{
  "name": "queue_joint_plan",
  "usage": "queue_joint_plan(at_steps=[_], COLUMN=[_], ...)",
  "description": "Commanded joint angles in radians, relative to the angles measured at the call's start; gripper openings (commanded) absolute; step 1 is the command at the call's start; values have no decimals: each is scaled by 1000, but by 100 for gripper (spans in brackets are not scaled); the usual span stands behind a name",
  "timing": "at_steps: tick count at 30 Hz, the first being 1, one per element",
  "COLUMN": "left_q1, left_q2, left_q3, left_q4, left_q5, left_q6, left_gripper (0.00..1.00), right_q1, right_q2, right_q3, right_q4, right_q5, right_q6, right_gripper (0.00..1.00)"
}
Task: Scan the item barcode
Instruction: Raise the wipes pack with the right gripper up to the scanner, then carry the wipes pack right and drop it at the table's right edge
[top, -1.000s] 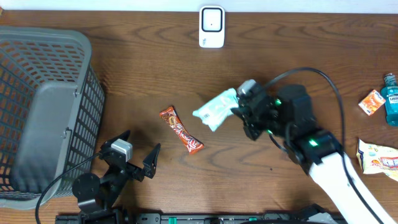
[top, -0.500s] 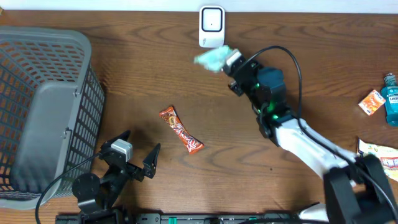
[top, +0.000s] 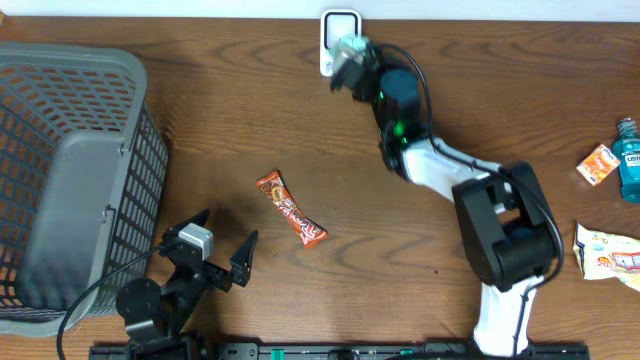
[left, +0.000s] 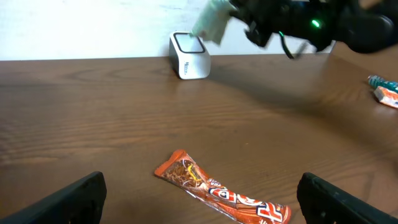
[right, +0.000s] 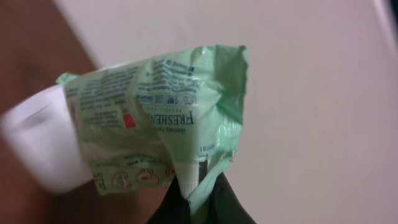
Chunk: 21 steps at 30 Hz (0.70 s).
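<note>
My right gripper is shut on a corner of a pale green packet, the item, and holds it up in the air right in front of the white barcode scanner at the table's far edge. In the right wrist view the packet fills the middle, its printed side toward the camera, with the scanner blurred behind it on the left and the gripper pinching its lower edge. My left gripper rests open near the front left, empty. In its own view the gripper faces a red candy bar.
The red candy bar lies mid-table. A grey mesh basket fills the left side. At the right edge are an orange box, a blue mouthwash bottle and a snack bag.
The right arm has swung the green packet from mid-table straight back to the scanner at the far edge. The left arm has stayed still.
</note>
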Motion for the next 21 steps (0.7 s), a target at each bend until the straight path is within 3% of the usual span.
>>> queue_joint_plan(at_steps=[1,7,11,21], left_q1=[2,2,2,2], left_q2=[-5,-5,-5,-5], left_q3=[-17,-17,-17,-17], left_q4=[-22,-22,-22,-22], left_q5=[13,13,13,13], left_q6=[-5,-5,-5,-5], left_gripper=[98,98,98,98], right_q1=[-8,-8,-3,32], right_q2=[77,232,306,341], right_q3=[163,367,447,448], right_q4=[-30,-56,-67,-90], right_q5=[42,93,116,227], right_q6=[-180,-367,-372,-372], right_gripper=[1,1,1,1])
